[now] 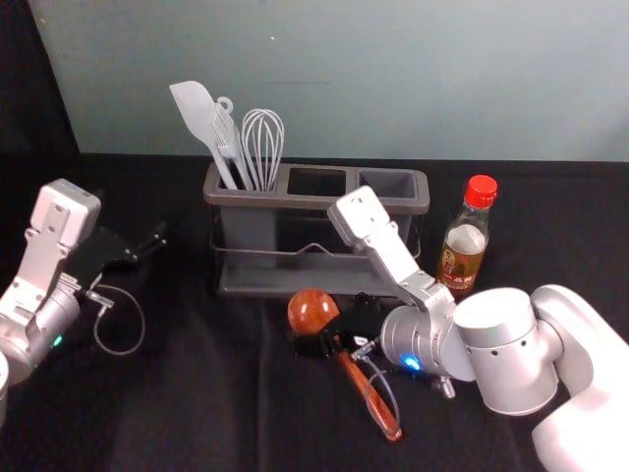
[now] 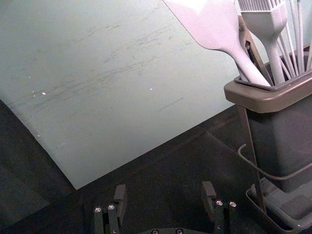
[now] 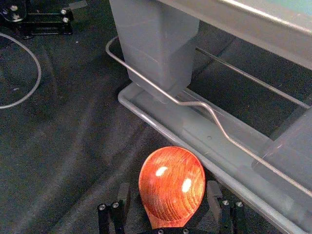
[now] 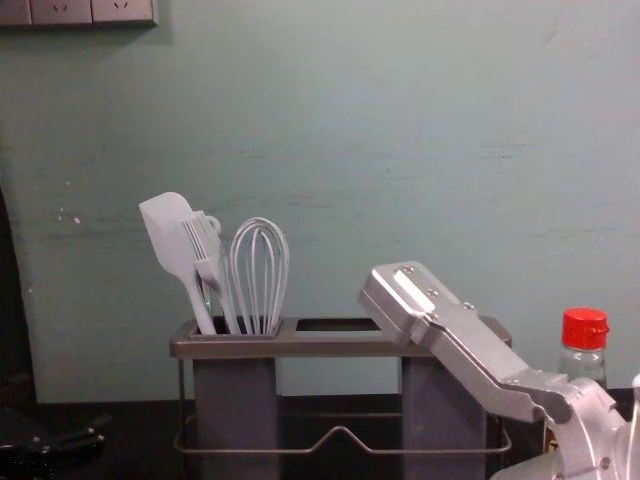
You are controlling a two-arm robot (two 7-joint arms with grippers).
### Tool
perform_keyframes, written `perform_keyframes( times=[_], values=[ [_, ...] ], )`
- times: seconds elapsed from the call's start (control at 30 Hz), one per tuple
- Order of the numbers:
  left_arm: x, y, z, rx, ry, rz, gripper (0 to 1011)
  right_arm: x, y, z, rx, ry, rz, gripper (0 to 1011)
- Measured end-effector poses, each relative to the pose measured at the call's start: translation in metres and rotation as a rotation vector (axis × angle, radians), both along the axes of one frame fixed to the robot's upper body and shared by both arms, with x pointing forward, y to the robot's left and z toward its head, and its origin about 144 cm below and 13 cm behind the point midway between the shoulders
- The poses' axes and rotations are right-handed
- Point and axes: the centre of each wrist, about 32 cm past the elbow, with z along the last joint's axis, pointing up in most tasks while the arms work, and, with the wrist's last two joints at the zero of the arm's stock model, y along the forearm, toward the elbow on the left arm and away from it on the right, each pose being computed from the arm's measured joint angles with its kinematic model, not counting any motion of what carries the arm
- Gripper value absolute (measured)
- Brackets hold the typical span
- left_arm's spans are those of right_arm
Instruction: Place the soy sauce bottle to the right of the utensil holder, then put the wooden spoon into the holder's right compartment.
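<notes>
The right gripper (image 1: 322,340) is low at the wooden spoon (image 1: 313,311), which lies before the holder with its handle toward the robot. In the right wrist view the right gripper (image 3: 169,197) stands open, a finger on either side of the spoon's bowl (image 3: 171,184), with gaps showing. The left gripper (image 1: 147,246) is left of the utensil holder (image 1: 316,201); in its wrist view the left gripper (image 2: 164,191) is open and empty. The soy sauce bottle (image 1: 464,244), red-capped, stands upright right of the holder; the arm partly covers it in the chest view.
A white spatula (image 1: 198,116), a brush and a whisk (image 1: 263,140) stand in the holder's left compartment. The right forearm (image 4: 500,360) crosses before the holder's right part. A pale wall (image 4: 400,150) rises behind the dark-covered table.
</notes>
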Motion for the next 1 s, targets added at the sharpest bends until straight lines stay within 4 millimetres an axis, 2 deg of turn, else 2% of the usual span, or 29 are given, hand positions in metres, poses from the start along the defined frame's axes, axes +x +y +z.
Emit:
perform_keyframes(
  times=[1.0],
  values=[
    [0.0000,0.0000,0.0000,0.000,0.000,0.000,1005,0.0037,0.0032,-0.0041,-0.025,-0.025,0.007,1000]
  ],
)
